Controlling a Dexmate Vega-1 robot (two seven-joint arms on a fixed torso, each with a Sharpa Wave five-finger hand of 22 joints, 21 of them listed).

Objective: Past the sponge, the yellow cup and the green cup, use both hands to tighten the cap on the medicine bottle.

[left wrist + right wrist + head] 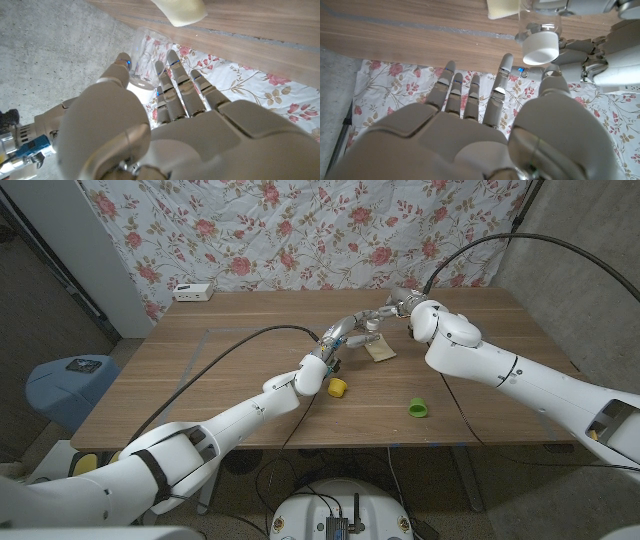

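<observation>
yellow cup (338, 387) and green cup (418, 408) sit nearest; past them at 12 o'clock, by the sponge (380, 351), my left hand (341, 340) grips the medicine bottle (538, 24); right hand (393, 308) open near the cap (540, 47); tightening's left, I'd guess.

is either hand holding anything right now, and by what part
The left hand holds the clear medicine bottle by its body. The right hand is open beside the white cap, holding nothing.
</observation>
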